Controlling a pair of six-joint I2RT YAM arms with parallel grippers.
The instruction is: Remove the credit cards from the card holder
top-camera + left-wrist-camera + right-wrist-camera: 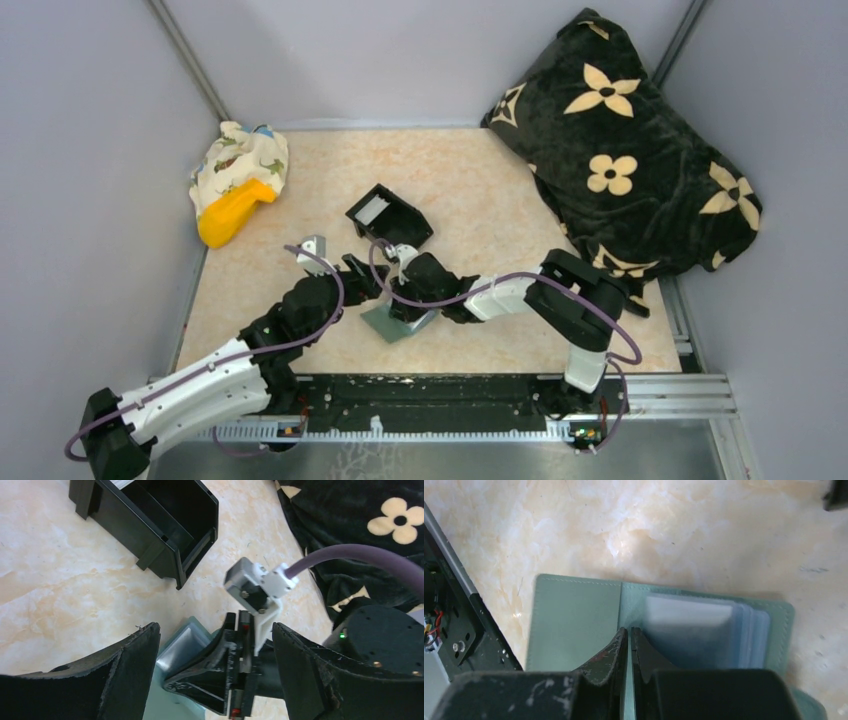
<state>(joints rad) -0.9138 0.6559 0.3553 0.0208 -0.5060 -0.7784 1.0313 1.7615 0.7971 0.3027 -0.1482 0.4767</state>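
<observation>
Landmark: I am taking the black box (pixel 390 215) as the fixed mark for every place below.
Card holder: the card holder (pixel 574 615) is lying opened flat on the table (pixel 480 190), on the side of the black box nearer my bases. It is close to the box but not touching it.
Credit cards: I am reading the pale block in the blue-grey pockets as the credit cards (pixel 689 620), tucked inside the holder on that same near side of the black box. The view is too blurred for me to count them or to tell card from pocket.
Right gripper: my right gripper (pixel 628 632) is showing its fingers pressed together with only a hairline between them. The tips are resting at the fold between the plain flap and the pocket half. I cannot tell whether a thin edge is caught there.
Left gripper: my left gripper (pixel 215 630) is hanging with its fingers spread wide and holding nothing. It is just on the near side of the black box, facing my right gripper across the holder.
Step in hand: I am judging that the holder is open and no card is out, so I am setting up the first draw.
Next move: I am judging that one set of fingers needs to be pinning the holder down. The other needs to be closing on a card's exposed edge and sliding it out along the pocket, away from the fold.
</observation>
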